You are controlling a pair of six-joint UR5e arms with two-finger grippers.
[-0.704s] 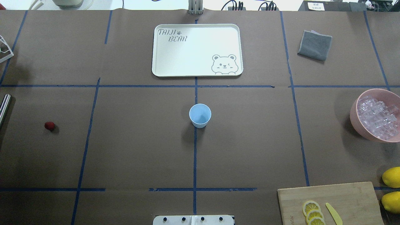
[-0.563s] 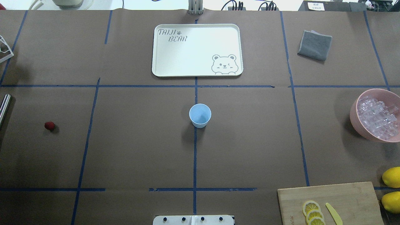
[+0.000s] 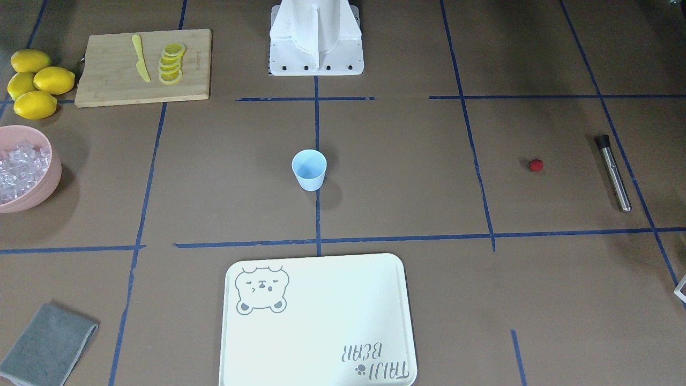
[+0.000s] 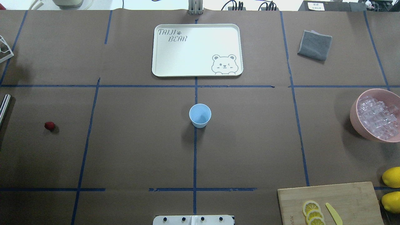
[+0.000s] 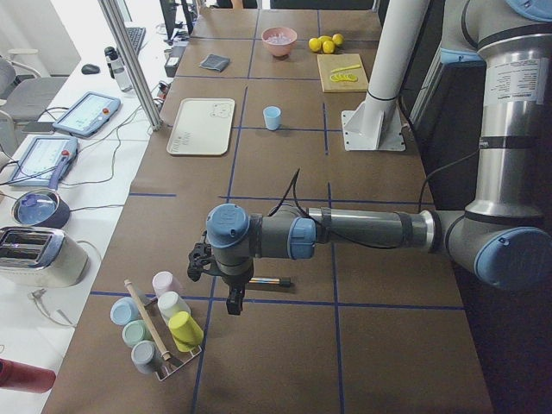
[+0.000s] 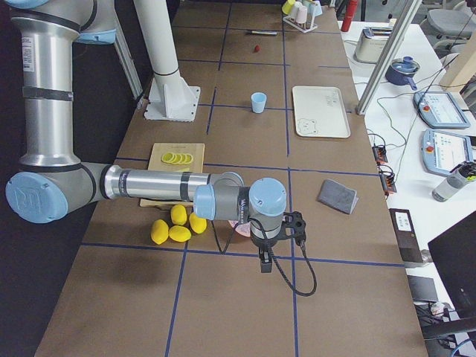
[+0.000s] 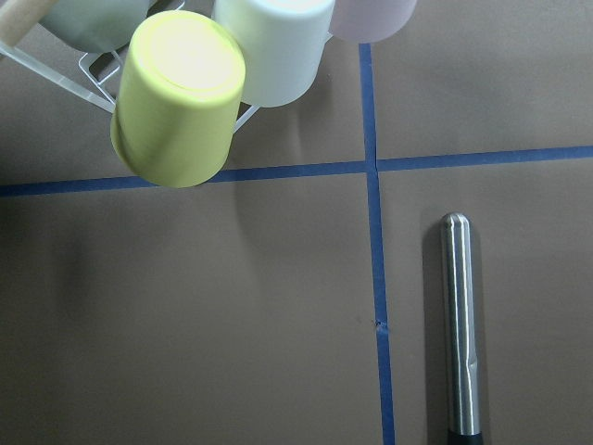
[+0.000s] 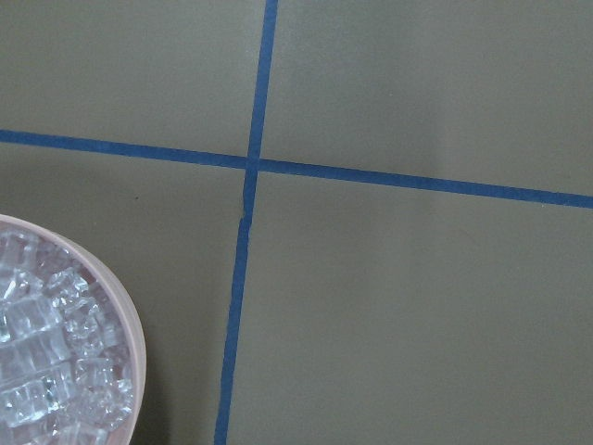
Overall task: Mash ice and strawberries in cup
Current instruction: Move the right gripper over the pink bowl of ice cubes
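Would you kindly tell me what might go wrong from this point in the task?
1. The cup stands empty and alone mid-table; it looks light, so dropped ice or mashing pressure may tip it.
2. The strawberry is small and round; it could roll away when grasped.
3. The metal muddler lies flat and looks smooth, so it may slip or roll.

Left gripper (image 5: 235,301) and right gripper (image 6: 264,263) are too small in the side views, jaws unreadable. Overhead, pink bowl (image 4: 353,117) runs off the right edge, steel rod (image 4: 4,106) clipped left.
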